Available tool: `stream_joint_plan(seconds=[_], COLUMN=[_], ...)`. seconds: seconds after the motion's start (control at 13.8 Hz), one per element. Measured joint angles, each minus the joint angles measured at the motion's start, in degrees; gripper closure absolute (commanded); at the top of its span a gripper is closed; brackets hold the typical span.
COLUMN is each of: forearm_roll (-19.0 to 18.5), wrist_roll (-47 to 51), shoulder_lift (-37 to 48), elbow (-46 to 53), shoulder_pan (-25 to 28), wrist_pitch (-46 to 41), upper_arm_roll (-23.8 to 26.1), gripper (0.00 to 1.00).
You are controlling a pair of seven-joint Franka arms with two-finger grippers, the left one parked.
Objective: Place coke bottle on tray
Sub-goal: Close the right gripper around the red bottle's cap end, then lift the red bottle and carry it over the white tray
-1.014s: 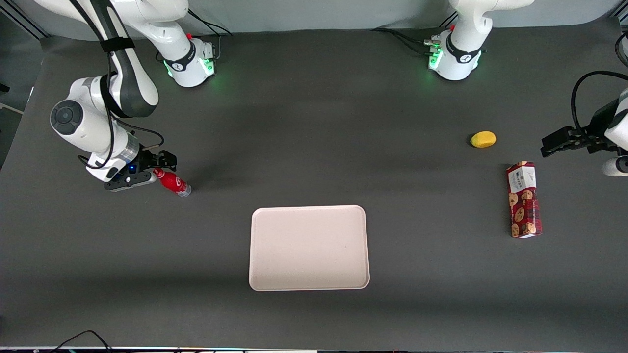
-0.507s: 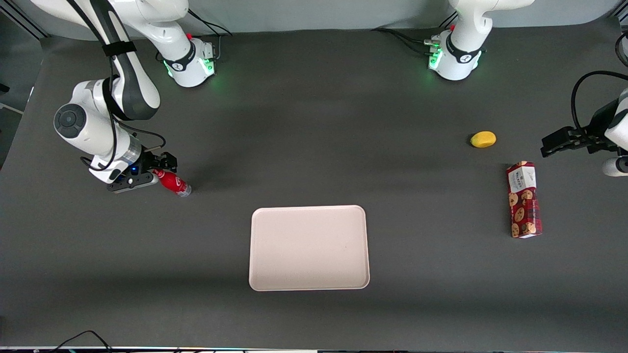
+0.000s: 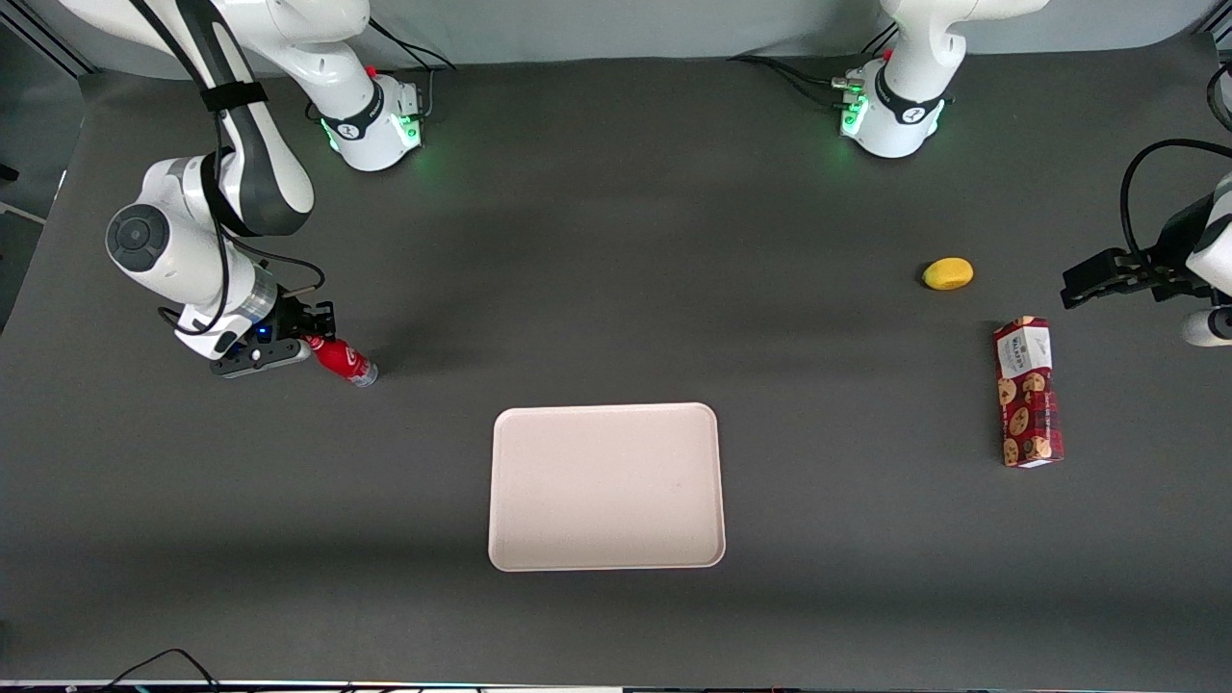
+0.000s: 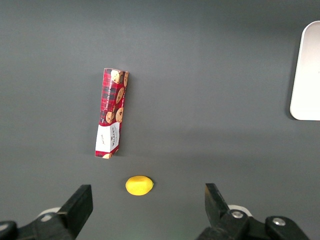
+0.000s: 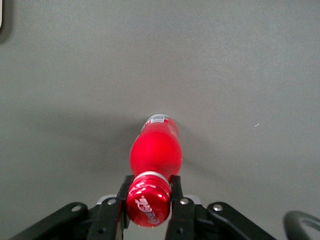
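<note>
At middle left of the front view, our black two-finger gripper (image 3: 310, 340) pinches the red cap of the small red coke bottle (image 3: 341, 359), which stands on the dark grey table (image 3: 616, 241); the pale cream-pink rectangular tray (image 3: 606, 486) lies lower centre, well apart

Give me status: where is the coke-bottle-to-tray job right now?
Done: the end effector has reached the coke bottle and its fingers are shut on the cap. In hand: the grasp, toward the working arm's end of the table. Left: lift, carry and set-down; the tray holds nothing.
</note>
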State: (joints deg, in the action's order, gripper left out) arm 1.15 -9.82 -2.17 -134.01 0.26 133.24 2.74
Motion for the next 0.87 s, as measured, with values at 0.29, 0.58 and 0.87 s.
stream_joint_plan(seconds=[0.29, 0.58, 0.87], forearm_roll=[0.0, 0.0, 0.0], wrist_roll=[-0.24, -0.46, -0.48], shoulder_lift=[0.05, 0.83, 1.81], elbow=[1.98, 15.61, 30.73], shoulder_pan=[0.0, 0.0, 0.13], wrist_pitch=[-3.75, -17.79, -32.46], upper_arm_roll=[0.07, 0.15, 0.35], gripper=[1.0, 1.0, 1.0])
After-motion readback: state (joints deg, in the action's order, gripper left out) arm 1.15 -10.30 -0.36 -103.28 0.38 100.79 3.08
